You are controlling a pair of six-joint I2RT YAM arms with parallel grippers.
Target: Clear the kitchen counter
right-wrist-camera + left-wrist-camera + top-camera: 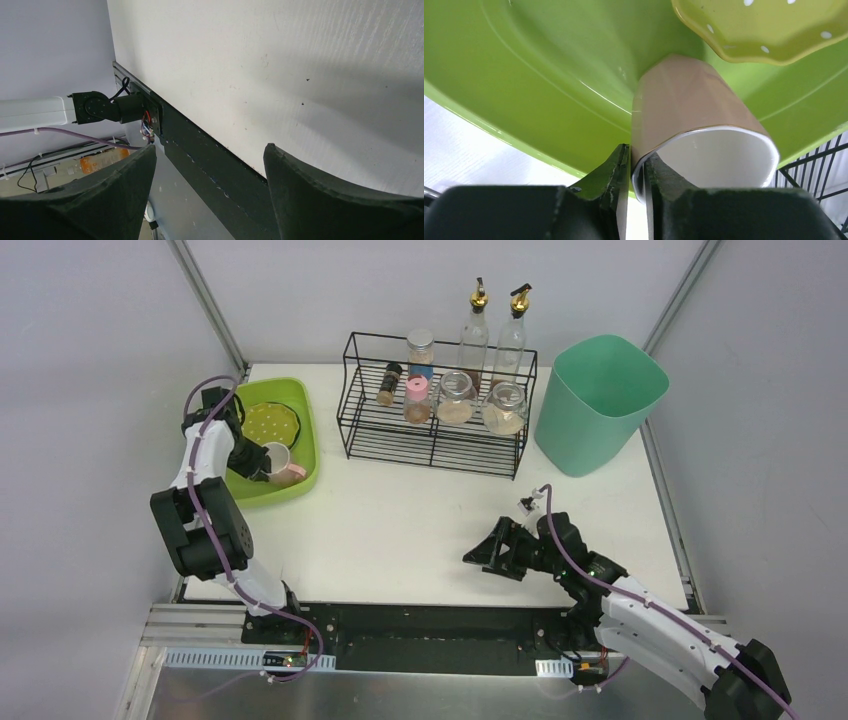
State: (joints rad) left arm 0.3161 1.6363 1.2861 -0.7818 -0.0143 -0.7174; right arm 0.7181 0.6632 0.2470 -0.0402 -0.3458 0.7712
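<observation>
The white kitchen counter [400, 530] fills the middle of the top view. At its far left stands a lime-green tub [312, 435] holding a yellow-green dotted plate [270, 423] and a tan cup [278, 458] with a white inside. My left gripper [258, 462] is shut on the cup's rim inside the tub. In the left wrist view the jaws [636, 165] pinch the cup [684, 105] wall, one finger inside and one outside, with the tub [549, 75] and plate [764, 30] behind. My right gripper [480, 558] is open and empty, low over the counter [275, 75] near its front edge.
A black wire rack [344, 400] with spice jars and two oil bottles stands at the back centre. A mint-green bin [598, 405] stands at the back right. The black-and-metal front rail [430, 625] runs along the near edge, and grey walls close in both sides.
</observation>
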